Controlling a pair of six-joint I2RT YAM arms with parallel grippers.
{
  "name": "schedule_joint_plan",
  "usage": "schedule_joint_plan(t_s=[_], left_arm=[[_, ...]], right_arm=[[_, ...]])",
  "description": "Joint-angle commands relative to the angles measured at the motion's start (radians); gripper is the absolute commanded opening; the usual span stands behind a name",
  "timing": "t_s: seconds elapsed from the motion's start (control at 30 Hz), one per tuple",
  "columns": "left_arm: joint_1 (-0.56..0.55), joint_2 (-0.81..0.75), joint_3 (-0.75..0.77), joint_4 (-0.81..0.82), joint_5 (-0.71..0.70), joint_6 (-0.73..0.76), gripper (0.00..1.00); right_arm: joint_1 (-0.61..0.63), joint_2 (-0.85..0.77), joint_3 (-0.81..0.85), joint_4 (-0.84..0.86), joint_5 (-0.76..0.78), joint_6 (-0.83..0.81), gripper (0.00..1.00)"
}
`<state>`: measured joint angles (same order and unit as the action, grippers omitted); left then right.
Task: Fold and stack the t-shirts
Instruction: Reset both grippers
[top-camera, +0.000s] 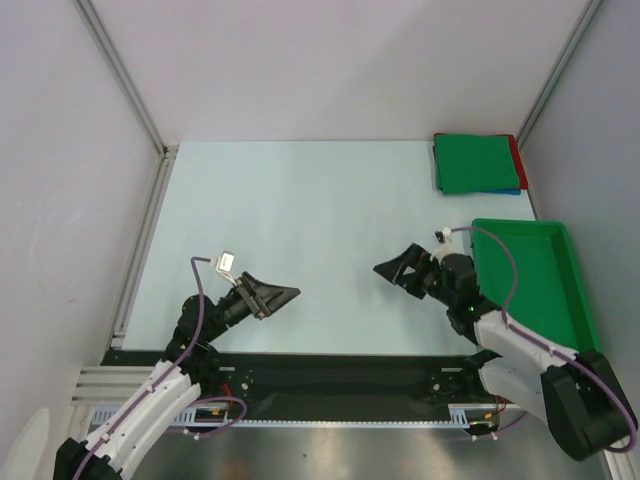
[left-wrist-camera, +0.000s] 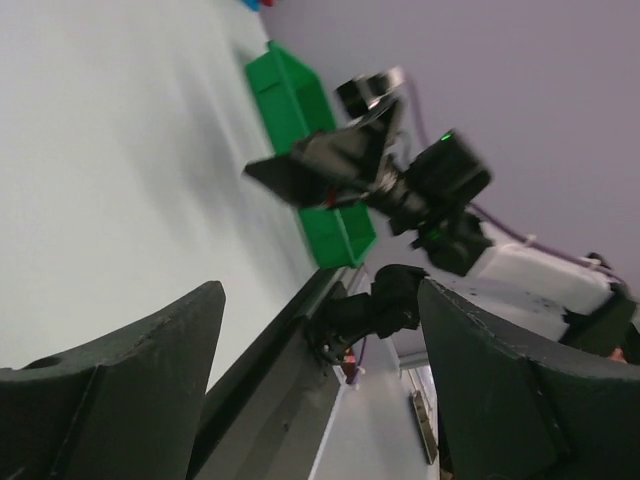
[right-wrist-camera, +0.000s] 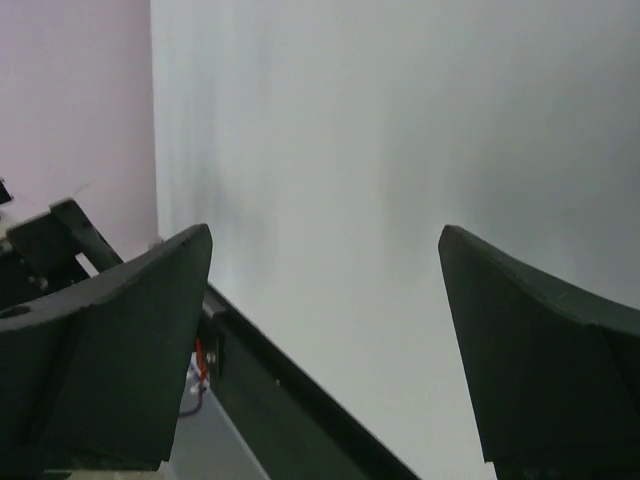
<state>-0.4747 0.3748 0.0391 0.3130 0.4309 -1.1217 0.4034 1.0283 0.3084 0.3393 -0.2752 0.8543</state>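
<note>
Folded t-shirts (top-camera: 476, 163) lie stacked behind the bin (top-camera: 545, 290). The right gripper (top-camera: 386, 268) near it and the left gripper (top-camera: 290, 293) farther away have jaws wide open, empty.

A robot test cell in a lab.
A pale table (top-camera: 300, 220) was boxed in on 3 sides by plain grey panels (top-camera: 330, 60) held in aluminium struts (top-camera: 120, 75). The 2 cabled machines, left arm (top-camera: 150, 398) and right arm (top-camera: 520, 350), were bolted to a black rail (top-camera: 330, 368) at the near edge.
</note>
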Motion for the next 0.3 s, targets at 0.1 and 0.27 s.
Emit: schedule_joint_plan(t_s=[0.1,0.27], left_arm=[[-0.004,-0.036,-0.176,0.192,0.129,-0.026,0.86],[-0.008,-0.16,-0.237,0.383,0.21,-0.163,0.88]], right_arm=[[0.014,-0.261,-0.282,0.089,-0.016,0.158,1.0],[0.015,-0.495,-0.406,0.147,-0.203,0.192,1.0]])
